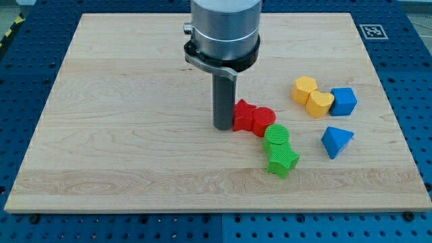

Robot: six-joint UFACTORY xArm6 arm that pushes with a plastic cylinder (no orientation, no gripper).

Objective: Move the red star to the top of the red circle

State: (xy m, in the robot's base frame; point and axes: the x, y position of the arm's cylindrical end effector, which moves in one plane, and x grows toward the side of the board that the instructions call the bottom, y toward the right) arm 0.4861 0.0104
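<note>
The red star (242, 114) lies near the board's middle, touching the left side of the red circle (262, 120). My tip (223, 127) stands right against the star's left side, at the view's left of both red blocks. The rod rises from there to the grey arm body at the view's top.
A green circle (276, 136) and a green star (283, 160) sit just below and right of the red circle. At the right are a yellow hexagon (304, 89), a yellow heart (320, 103), a blue cube (343, 100) and a blue triangle (336, 140). The wooden board (121, 135) ends on a blue table.
</note>
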